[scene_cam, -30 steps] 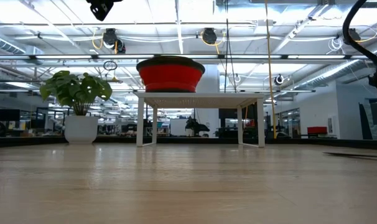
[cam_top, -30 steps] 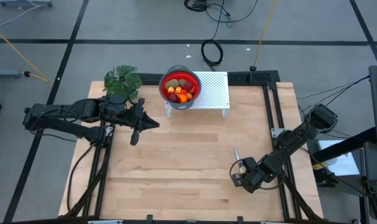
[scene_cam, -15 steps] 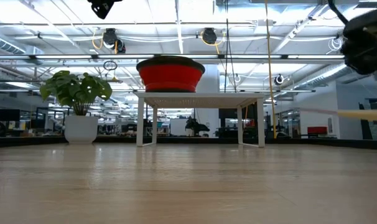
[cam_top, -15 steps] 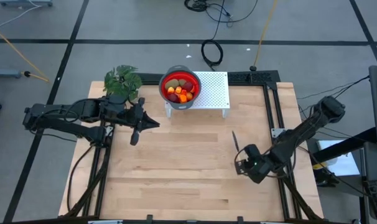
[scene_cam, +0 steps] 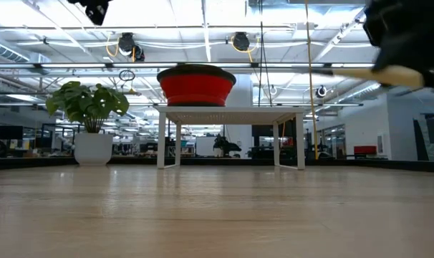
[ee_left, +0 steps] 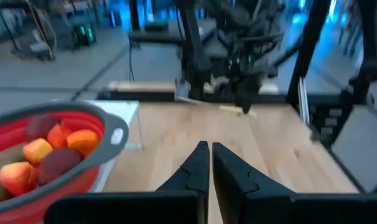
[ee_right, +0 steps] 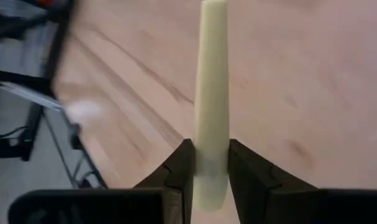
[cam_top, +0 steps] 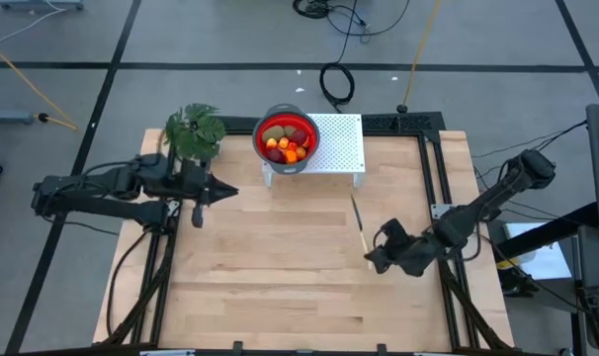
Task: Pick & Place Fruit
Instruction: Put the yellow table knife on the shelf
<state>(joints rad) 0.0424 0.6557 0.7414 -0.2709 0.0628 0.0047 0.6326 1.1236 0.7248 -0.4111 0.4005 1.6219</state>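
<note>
The fruit (cam_top: 284, 141) lies heaped in a red bowl (cam_top: 262, 148) on a white stand (cam_top: 339, 148) at the table's far edge; the left wrist view shows orange and dark red pieces (ee_left: 48, 158). My left gripper (cam_top: 228, 191) hangs shut and empty, left of the bowl and nearer. Above the table's right half, my right gripper (cam_top: 372, 260) is shut on a pale-handled knife (cam_top: 360, 225). The knife's thin blade (cam_top: 355, 205) points toward the far edge. My right gripper pinches the knife's pale handle (ee_right: 211, 134) between its two fingers (ee_right: 180, 169), near the handle's butt end. The fingers cross the knife, which sticks out from them toward the far edge. In the low view the knife (scene_cam: 397, 74) hangs about level, lifted clear of the table.
A leafy green plant (cam_top: 194, 131) in a white pot stands at the far left, beside the left arm. Bare wood (cam_top: 280, 267) spreads across the table's middle and near part. Dark frame rails (cam_top: 433, 168) run along the right edge.
My right gripper has risen from the table with the knife and has turned. The knife has gone from low near the wood to hanging high and clear, its blade now toward the far edge. My left gripper has drawn back toward the table's left edge, still shut.
</note>
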